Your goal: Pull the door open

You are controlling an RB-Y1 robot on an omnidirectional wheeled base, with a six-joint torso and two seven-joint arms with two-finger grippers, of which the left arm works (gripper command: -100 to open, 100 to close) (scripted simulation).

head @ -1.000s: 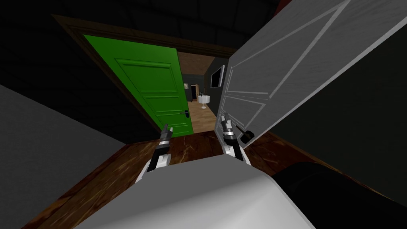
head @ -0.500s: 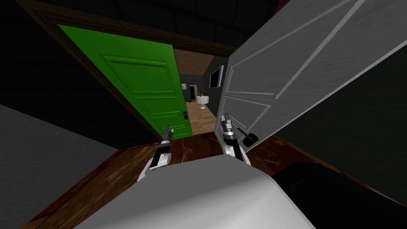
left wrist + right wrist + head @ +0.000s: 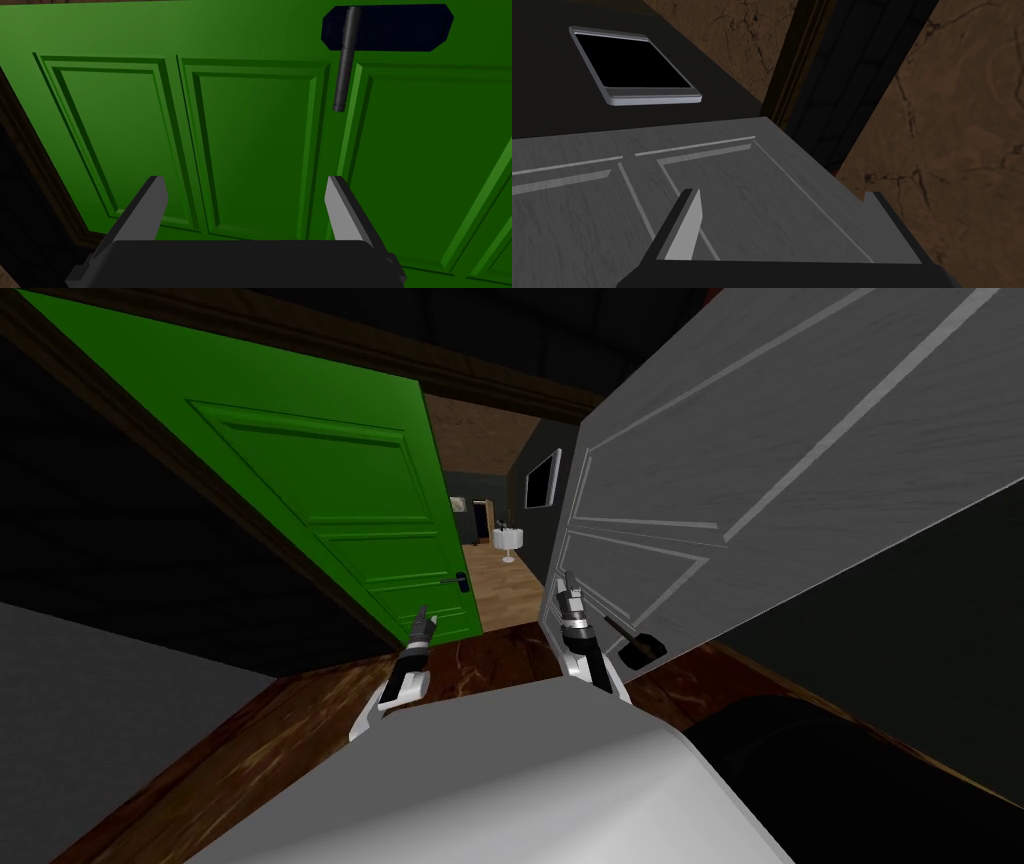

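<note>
Standing on a dark wooden floor (image 3: 480,653), the robot faces a dark brown door frame (image 3: 480,393), with the grey door (image 3: 700,488) at its right arm. This panelled grey door is swung wide open, with its free edge toward the robot. Its dark handle (image 3: 638,645) sits on the face near that edge, just beside the right forearm.

The right hand (image 3: 782,195) is in front of the grey door's face, toward the hinged side, with its two blades spread wide. One finger (image 3: 684,230) lies over the door's panelled face. The other is also in front of the panel, and neither blade presses it.

Across the gap from the grey door stands a green door (image 3: 250,150), also panelled. The left hand (image 3: 245,210) points at its face, open and gripping nothing. Beyond the fingertips, a black lever handle (image 3: 341,60) sticks out from a dark plate (image 3: 400,27) near the green door's edge.

Between the grey door and the green one, the opening shows a hallway with a lighter wooden floor (image 3: 505,588) and a small white table (image 3: 510,543) far down it. A black-paned frame (image 3: 637,70) hangs on the dark wall just past the grey door's edge.
</note>
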